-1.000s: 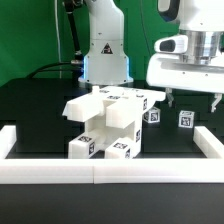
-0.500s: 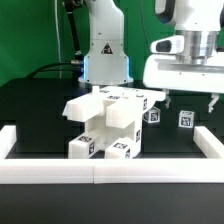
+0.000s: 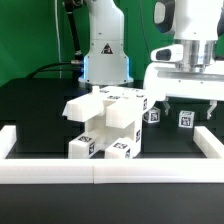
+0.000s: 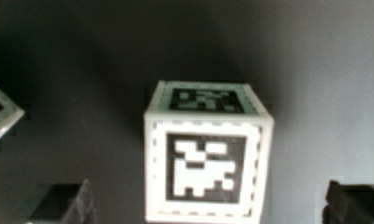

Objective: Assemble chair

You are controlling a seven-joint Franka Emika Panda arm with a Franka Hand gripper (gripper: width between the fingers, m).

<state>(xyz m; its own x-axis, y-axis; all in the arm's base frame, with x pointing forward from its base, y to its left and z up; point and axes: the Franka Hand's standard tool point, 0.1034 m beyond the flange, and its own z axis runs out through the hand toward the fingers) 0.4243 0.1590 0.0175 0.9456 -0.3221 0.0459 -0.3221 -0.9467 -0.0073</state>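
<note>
I see the gripper (image 3: 191,104) hovering over a tagged white square post (image 4: 209,150) on the worktop (image 3: 40,108). The fingers (image 4: 63,202) are spread wide, clear of it. The part-built chair (image 3: 108,122) stands near.

No actual words, numbers or brand names readable anywhere here. The only markings on the chair parts are black-and-white square pixel tags (image 4: 209,165): several on the matte-white blocky chair assembly (image 3: 108,125), others on the two small white square posts (image 3: 184,119) off to the exterior view's right of it. Up close, the wrist view shows one of those posts wearing one on each of two neighbouring faces. Dark speck on the white robot base (image 3: 104,60): too tiny to read.
</note>
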